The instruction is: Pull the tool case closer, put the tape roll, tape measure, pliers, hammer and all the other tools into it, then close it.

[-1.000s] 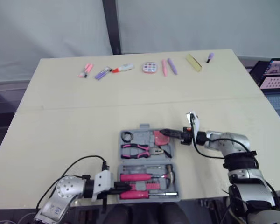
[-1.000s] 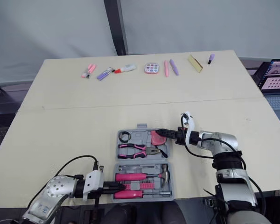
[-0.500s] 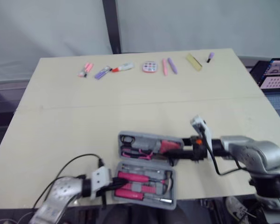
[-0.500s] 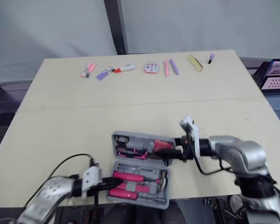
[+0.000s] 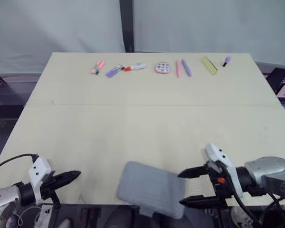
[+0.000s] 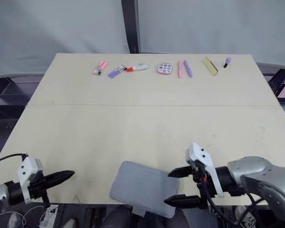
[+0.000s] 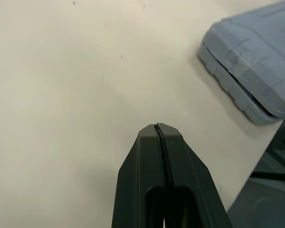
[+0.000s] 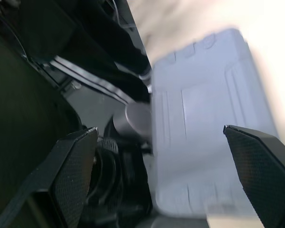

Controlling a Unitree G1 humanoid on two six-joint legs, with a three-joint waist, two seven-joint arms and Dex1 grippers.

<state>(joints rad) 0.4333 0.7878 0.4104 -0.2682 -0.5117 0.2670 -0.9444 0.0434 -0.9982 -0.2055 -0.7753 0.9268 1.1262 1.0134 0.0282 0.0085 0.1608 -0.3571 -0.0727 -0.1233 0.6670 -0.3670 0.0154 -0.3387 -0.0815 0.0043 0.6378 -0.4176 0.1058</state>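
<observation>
**Closing stage of the packing task.** The tool case [image 5: 151, 188] lies shut (grey shell, contents hidden) at the edge of the table [image 5: 133, 123]. It is directly ahead of the right gripper [image 5: 180, 189]. That gripper's two black fingers [image 5: 192, 172] are spread wide, their tips straddling the side of the case that faces them. Neither tip touches the shell.

The left gripper [image 5: 77, 175] is held over bare table with its fingers pressed together and nothing between them. The case sits well apart from it, off toward the right gripper. In the left wrist view the two halves of the case meet in a thin dark line. One corner juts past the table edge, and the handle tab [image 5: 145, 211] hangs over the edge as well.

**Judged step:** securing the closed lid and leaving the case stable.
- The right gripper had better not pinch from the side, since a sideways squeeze would likely skate the light plastic shell further off the edge.
- A sounder method is to lay one finger flat on the lid near the handle side and press straight down.
- Meanwhile the left gripper can come in against the side of the case facing it, to act as a stop.
- Once the halves sit flush, a short push away from both grippers would set the whole base back on the table. The direction is toward the row of pens [image 5: 180, 68] far beyond them.
</observation>
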